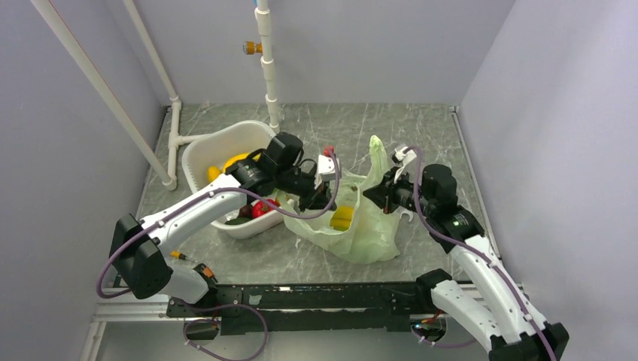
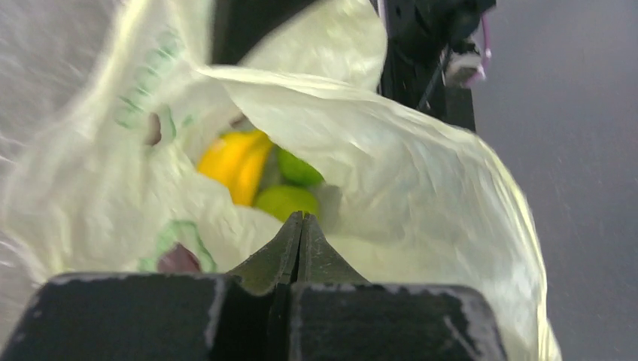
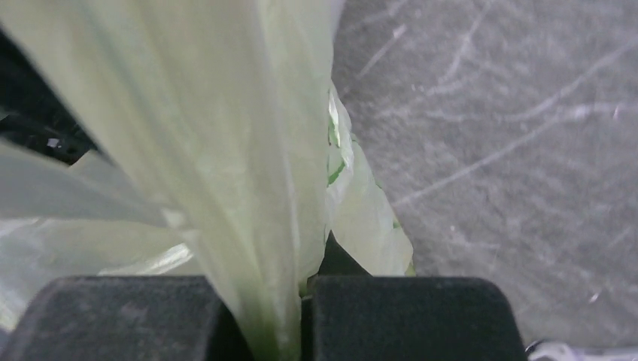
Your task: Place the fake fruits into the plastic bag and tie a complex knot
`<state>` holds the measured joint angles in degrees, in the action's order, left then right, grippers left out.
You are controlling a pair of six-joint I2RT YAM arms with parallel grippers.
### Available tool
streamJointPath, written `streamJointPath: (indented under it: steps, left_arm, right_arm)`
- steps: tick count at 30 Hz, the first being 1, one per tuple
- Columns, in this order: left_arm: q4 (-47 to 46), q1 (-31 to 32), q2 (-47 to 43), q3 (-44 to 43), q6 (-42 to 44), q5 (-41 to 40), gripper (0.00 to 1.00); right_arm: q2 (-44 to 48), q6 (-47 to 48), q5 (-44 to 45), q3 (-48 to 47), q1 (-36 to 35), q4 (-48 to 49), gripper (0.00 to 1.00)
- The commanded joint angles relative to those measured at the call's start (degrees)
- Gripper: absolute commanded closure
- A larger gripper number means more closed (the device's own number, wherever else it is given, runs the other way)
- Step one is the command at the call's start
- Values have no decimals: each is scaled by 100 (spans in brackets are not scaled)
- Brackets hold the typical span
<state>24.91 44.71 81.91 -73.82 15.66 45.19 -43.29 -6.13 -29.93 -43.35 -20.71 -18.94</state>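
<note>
The right hand (image 3: 290, 301) is pinching a strip of the pale-green bag (image 3: 226, 150) between its closed fingers, with the film running up and away from them. The left hand (image 2: 301, 226) is sitting shut at the bag's mouth, its tips pressed together; whether any film is caught between them cannot be told. Inside the bag a yellow fruit (image 2: 233, 162) and green fruits (image 2: 286, 199) are lying together. The bag is resting on the worktop (image 1: 421, 128) between the two hands, and one handle (image 1: 376, 154) is standing up on its far side. Just left of the bag a white basin (image 1: 203, 147) is holding a red fruit (image 1: 263, 208) and another yellow one (image 1: 229, 162).
</note>
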Motion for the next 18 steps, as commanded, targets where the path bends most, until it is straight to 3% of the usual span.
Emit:
streamJointPath:
  steps: [1,4,5,7,10,12,14,16,18]
  left_arm:
    - [116,43,-122,178,317,273,100]
    - [386,-14,-47,-413,410,170,98]
    - [345,-91,-39,-683,283,99,86]
    - [344,-245,3,-1306,58,-120,47]
    - [563,-308,-61,-1987,392,-140,15]
    - [1173,-229,-133,-2223,1070,92,7]
    - [2152,110,-24,-2563,2212,-162,4]
    - [2631,538,181,-2704,2667,-1053,8]
    - [2103,808,336,-2501,2231,-2256,12]
  right_arm:
    - [-342,-491,598,264,35,126,100]
    - [-403,-564,489,307,41,253,100]
    - [-344,-546,504,313,45,291,100]
    - [-201,-493,597,250,48,238,100]
    - [-70,-400,600,-13,94,-35,100]
    - [71,-332,553,-138,143,-156,100]
    - [197,-233,484,-201,159,-217,100]
    - [305,-142,423,-233,153,-235,100]
    - [366,-73,360,-263,153,-216,100]
